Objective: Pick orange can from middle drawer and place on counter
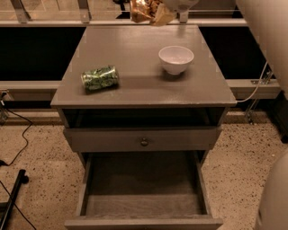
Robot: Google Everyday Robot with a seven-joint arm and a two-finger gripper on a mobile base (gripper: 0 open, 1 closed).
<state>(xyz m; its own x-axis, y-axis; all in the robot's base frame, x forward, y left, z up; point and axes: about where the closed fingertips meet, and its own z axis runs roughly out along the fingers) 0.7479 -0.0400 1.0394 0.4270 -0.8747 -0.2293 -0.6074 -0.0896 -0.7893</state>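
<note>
Gripper: I see the gripper (180, 5) cut off by the top edge of the view, over the far edge of the counter (135, 58). I cannot tell whether it is clamped or loose.
Orange can: the orange can (145, 11) is right against the gripper's left side, up at that far edge, and looks carried to me.
Middle drawer: the middle drawer (144, 179) stands pulled out with its plank floor bare.
Handling: I judge the can light, thin-walled and already crumpled, so it should give under pressure. Its shiny metal could slip.
Hold: I would grip across the pinched body, not the rims.
Surface: the top is flat grey painted wood with a slight sheen, so the can may roll if laid on its side.
Room: the green can (100, 77) lies at front left and the white bowl (176, 58) sits at right. The open stretch between them suits a set-down.
Surroundings: I see speckled floor (40, 148) and a cable (18, 134) at left.
</note>
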